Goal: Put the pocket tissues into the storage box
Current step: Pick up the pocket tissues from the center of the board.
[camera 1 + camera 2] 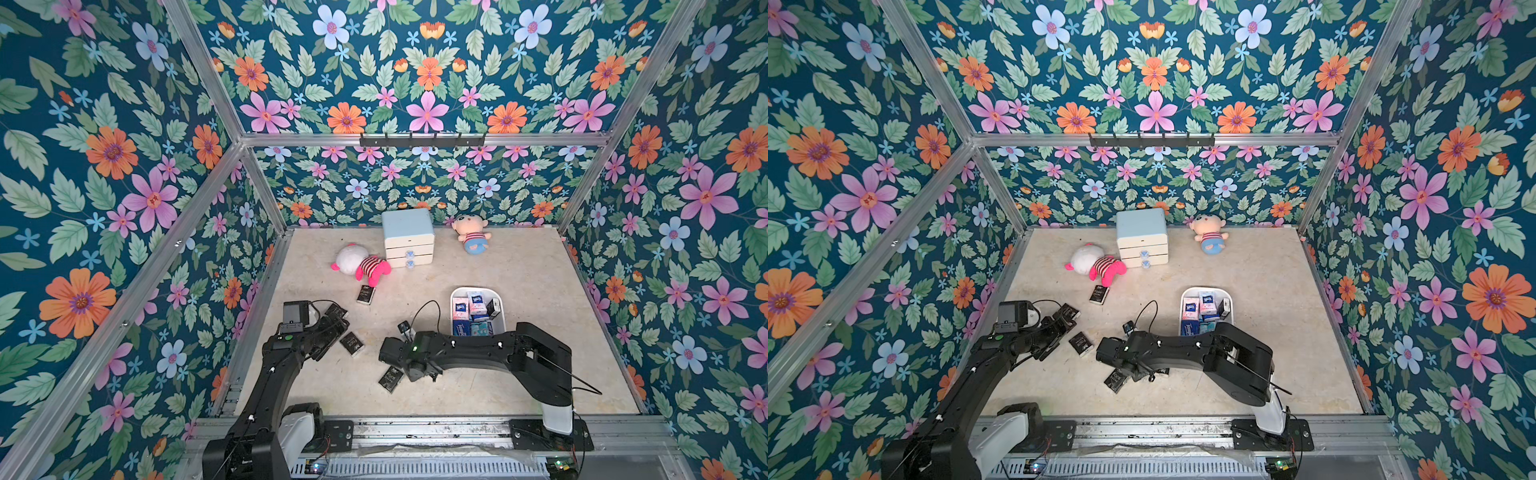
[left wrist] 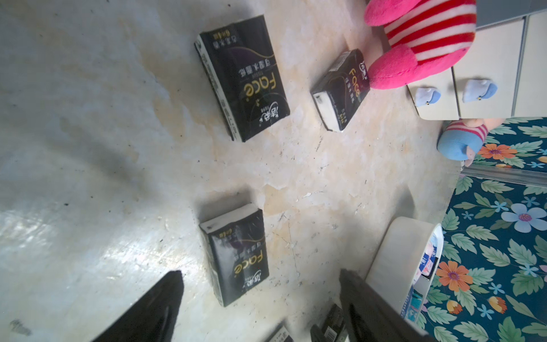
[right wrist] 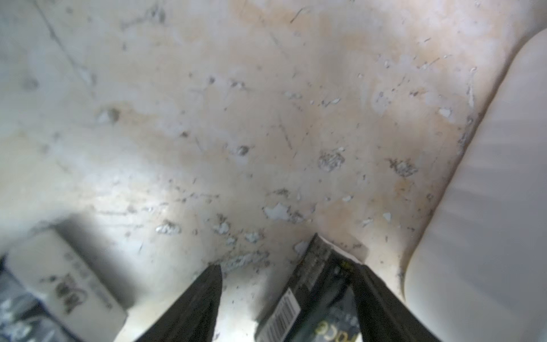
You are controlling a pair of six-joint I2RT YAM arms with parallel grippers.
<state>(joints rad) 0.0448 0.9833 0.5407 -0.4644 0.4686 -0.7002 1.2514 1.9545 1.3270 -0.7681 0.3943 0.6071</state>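
Observation:
The white storage box (image 1: 476, 289) (image 1: 1206, 289) stands right of centre and holds several pocket tissues (image 1: 469, 309) in blue, pink and white wrappers. Black packets lie loose on the floor at the left and middle (image 1: 366, 295) (image 1: 352, 343) (image 1: 391, 379). My left gripper (image 2: 260, 272) hangs open over one black packet (image 2: 236, 254), touching nothing. My right gripper (image 3: 288, 266) points down beside the box wall (image 3: 488, 222). It is open, and a black packet (image 3: 319, 296) stands between its fingers, leaning on one finger, with a gap to the other.
A pink-and-white plush (image 1: 361, 262), a white drawer cabinet with a light blue top (image 1: 408, 237) and a second plush (image 1: 471, 237) sit at the back. Another packet (image 3: 68, 284) lies close beside my right gripper. Floral walls and metal rails close in the floor.

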